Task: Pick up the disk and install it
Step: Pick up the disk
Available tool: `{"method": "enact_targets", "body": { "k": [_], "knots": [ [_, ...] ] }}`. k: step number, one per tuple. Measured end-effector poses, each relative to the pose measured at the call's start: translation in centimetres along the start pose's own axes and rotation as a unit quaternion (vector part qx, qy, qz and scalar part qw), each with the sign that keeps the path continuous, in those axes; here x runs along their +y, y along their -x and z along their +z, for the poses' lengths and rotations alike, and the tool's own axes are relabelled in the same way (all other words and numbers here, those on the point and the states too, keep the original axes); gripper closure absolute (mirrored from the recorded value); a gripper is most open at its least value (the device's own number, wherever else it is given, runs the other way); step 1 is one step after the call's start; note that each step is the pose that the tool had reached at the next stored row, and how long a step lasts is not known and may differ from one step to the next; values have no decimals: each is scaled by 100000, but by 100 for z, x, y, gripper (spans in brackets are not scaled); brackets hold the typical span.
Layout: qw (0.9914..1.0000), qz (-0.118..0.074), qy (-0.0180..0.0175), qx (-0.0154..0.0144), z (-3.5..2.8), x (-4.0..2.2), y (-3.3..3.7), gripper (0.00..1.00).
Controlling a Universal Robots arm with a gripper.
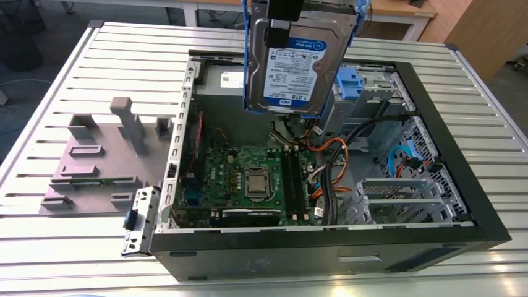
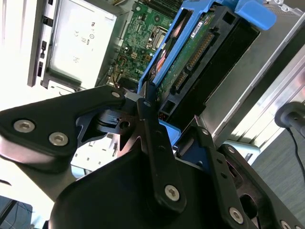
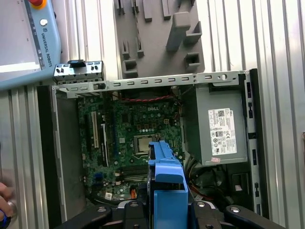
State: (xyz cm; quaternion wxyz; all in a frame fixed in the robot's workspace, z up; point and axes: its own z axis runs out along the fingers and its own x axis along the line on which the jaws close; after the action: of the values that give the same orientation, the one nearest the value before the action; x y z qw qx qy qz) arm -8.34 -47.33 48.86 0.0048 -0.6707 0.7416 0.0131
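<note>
The disk [image 1: 295, 62], a silver drive with a white-and-blue label in a bright blue frame, hangs upright above the back of the open computer case [image 1: 462, 154]. My gripper [image 1: 285, 17] is shut on its top end. In the second wrist view the black fingers [image 2: 147, 119] clamp the blue frame, and the disk's [image 2: 190, 62] green circuit board faces the camera. In the first wrist view the blue frame of the disk [image 3: 167, 183] sticks out from the gripper [image 3: 167, 212], over the motherboard [image 3: 128, 138].
Inside the case are a grey power supply with a white sticker [image 3: 219, 129], a metal drive cage with a blue latch [image 1: 350, 83] and loose cables [image 1: 330, 154]. A grey fixture block [image 1: 107, 154] lies beside the case on the slatted table [image 1: 49, 247]. A hand [image 3: 5, 205] is at the table's edge.
</note>
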Motion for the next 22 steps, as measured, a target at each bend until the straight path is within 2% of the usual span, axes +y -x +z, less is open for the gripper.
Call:
{"method": "enact_targets", "body": {
  "k": [22],
  "knots": [
    [100000,3,1,5,-2,-5,-54,64]
  ]
}}
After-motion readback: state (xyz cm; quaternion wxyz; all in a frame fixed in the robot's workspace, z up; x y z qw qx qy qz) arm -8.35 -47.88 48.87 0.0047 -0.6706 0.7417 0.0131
